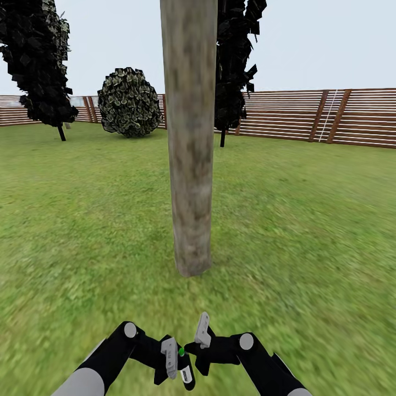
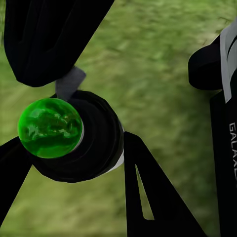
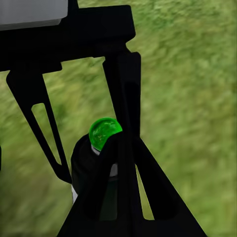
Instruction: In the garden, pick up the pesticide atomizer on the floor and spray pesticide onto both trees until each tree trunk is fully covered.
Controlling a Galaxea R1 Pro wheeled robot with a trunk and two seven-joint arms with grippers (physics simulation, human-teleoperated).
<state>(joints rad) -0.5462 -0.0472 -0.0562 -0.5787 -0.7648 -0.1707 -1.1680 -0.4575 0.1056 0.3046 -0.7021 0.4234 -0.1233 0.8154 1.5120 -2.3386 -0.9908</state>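
Note:
One tree trunk (image 1: 190, 137), thick with mottled grey-brown bark, rises from the garden lawn straight ahead of me; its canopy is cut off above. The pesticide atomizer (image 1: 184, 366), a black body with a green ball top (image 2: 49, 127), sits low in front of me with my left gripper (image 1: 176, 357) shut around it. My right gripper (image 1: 199, 342) hovers just beside it, its fingers meeting at a point (image 3: 124, 138) in front of the green top (image 3: 104, 132). The other tree and the pesticide are out of view.
Grass (image 1: 308, 231) spreads all around the trunk. A brown slatted fence (image 1: 330, 115) closes the far side. A round bush (image 1: 129, 102) and two dark narrow conifers (image 1: 41, 60) (image 1: 236, 66) stand near the fence.

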